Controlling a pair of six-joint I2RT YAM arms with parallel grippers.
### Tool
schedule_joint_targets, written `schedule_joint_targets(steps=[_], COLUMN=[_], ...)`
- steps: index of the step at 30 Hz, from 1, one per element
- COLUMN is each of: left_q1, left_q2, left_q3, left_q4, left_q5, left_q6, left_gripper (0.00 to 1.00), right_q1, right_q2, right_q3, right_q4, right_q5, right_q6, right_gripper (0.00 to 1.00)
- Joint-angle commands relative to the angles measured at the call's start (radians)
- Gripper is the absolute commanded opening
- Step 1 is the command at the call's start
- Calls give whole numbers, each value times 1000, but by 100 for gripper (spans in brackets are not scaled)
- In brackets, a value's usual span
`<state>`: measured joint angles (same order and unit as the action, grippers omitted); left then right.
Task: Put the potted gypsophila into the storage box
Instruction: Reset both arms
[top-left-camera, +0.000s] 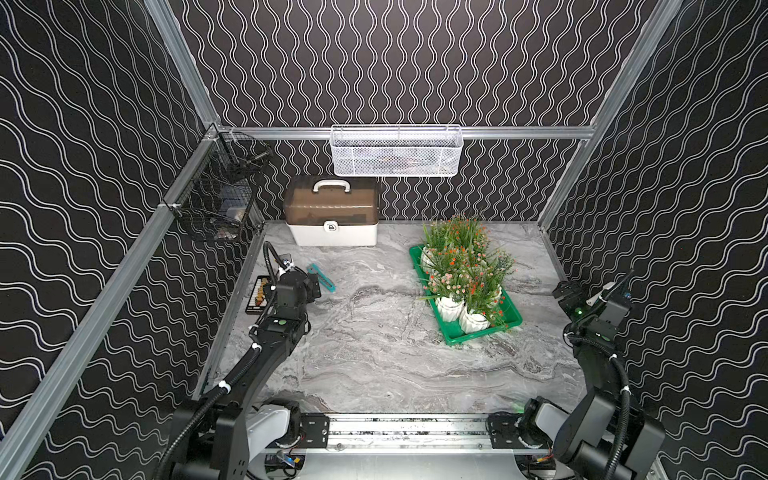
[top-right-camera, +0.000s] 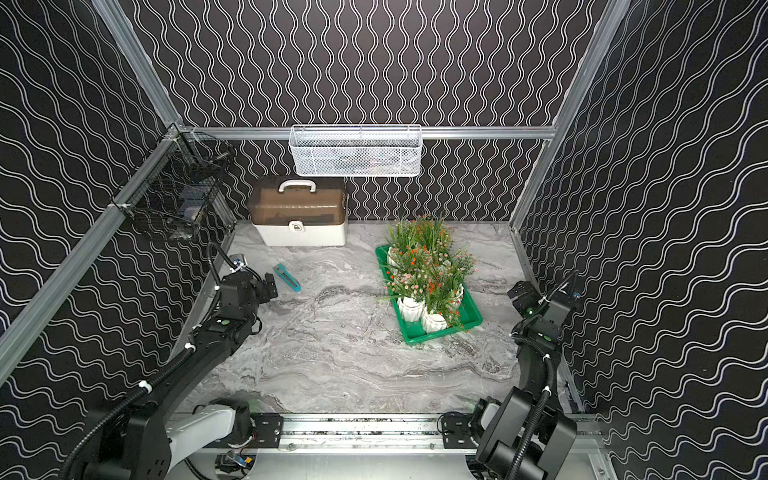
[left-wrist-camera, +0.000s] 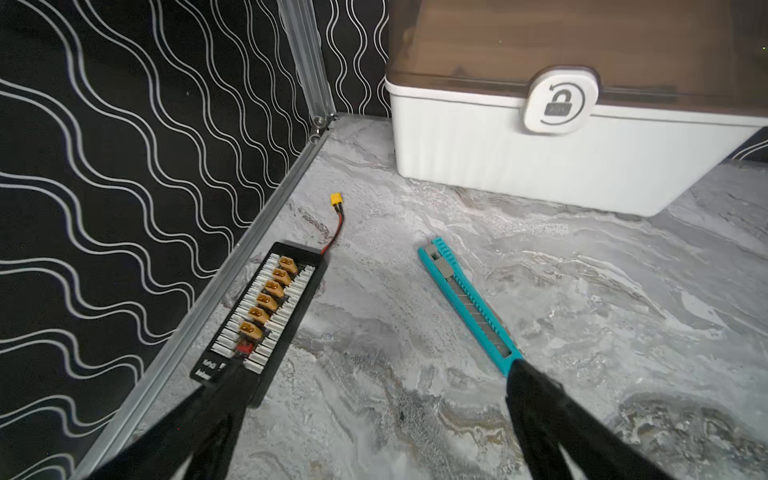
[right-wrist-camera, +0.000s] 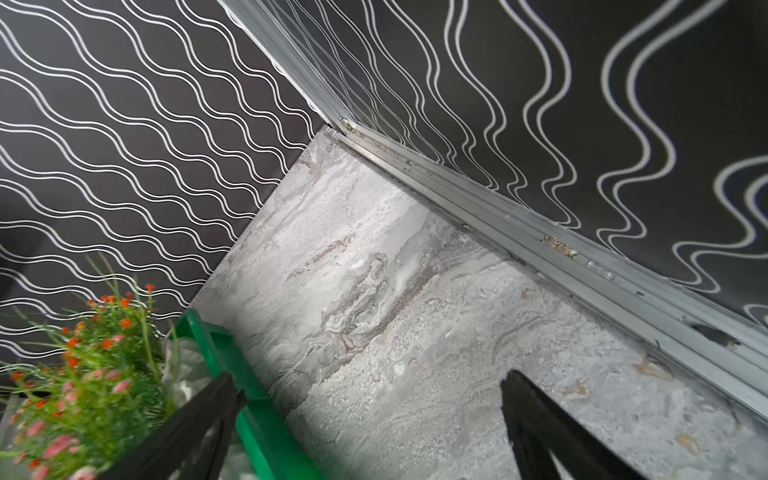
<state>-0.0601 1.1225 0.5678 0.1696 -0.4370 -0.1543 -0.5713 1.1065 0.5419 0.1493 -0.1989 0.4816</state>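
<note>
We see the potted gypsophila (top-left-camera: 461, 266) standing packed together inside the storage box (top-left-camera: 478, 336). White ribbed pots show at its near end, and green stems with pink and orange-red flowers crowd above them. The storage box lies right of centre on the counter (top-left-camera: 374, 361), with its long side running from far to near. To its right, near the right wall, the right gripper (right-wrist-camera: 372, 378) hovers with its jaws spread wide and nothing between them. Across the counter on the left, the left gripper (left-wrist-camera: 374, 370) also stands wide and empty above bare marble, between a black connector board (left-wrist-camera: 266, 311) by the left wall and a teal utility knife (left-wrist-camera: 469, 303). Farther back sits a white case (top-left-camera: 332, 220) with a brown lid. Above it a white mesh basket (top-left-camera: 395, 151) hangs on the far wall.
</note>
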Motion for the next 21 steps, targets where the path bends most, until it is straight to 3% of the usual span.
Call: schedule_joint_targets(steps=[1,7,12,17,21], left_q1=[6,8,8,11,11], left_q2=[22,86,191,291,425], left_q3=[-64,-171,-264,-266,-317], left_q4=[189,387,631,739,983], left_q5=[31,40,129,182,219], left_q6=[21,83,136,121,114], left_gripper=[99,99,99,99,99], right_q1=[-1,-2,-1,-1,1], right_q2=[16,7,6,23,42], right_q3=[-20,-25,-27,-37,-40], right_q4=[99,91,91,116,134], right_q5=[5,-3,-26,-46,-64], right_q6=[21,11,8,15,21], right_gripper=[100,100,100,100,100])
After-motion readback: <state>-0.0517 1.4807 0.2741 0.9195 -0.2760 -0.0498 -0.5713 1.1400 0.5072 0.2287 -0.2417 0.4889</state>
